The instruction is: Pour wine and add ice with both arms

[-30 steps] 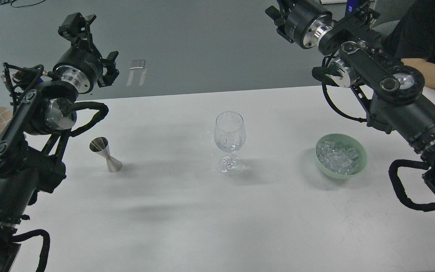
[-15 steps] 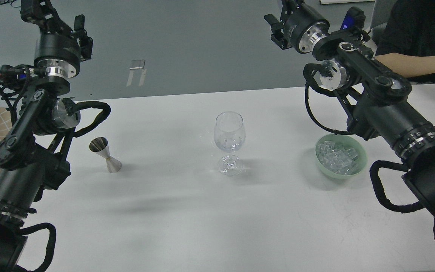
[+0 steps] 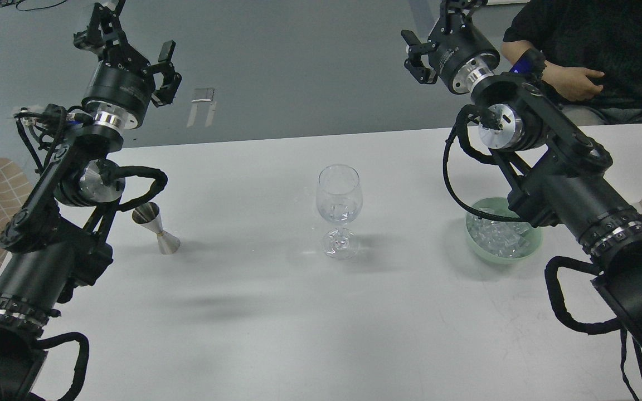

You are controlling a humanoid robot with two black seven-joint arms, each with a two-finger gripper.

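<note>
At the upper left of the frame the left gripper (image 3: 131,47) is raised high above the table (image 3: 276,312), its fingers spread wide and holding nothing. Below it, at left centre, the steel jigger (image 3: 156,228) stands upright just beside the arm's looping cable; a careless sweep of that cable could, I judge, knock it over. In the middle the wine glass (image 3: 339,209) stands upright, with the wine (image 3: 339,213) barely visible low in the bowl among what looks like a cube or two. Tall and narrow-footed, it would tip easily if either arm crosses low. At the right, the ice (image 3: 498,236) lies heaped in the green bowl (image 3: 474,245), partly hidden under the right forearm, which could drag it. The right gripper (image 3: 435,42), at the upper right, is empty, fingers apart.

Against half a second ago, the left gripper has moved, and the right arm has shifted further over the bowl; a seated person (image 3: 577,50) shows more.
</note>
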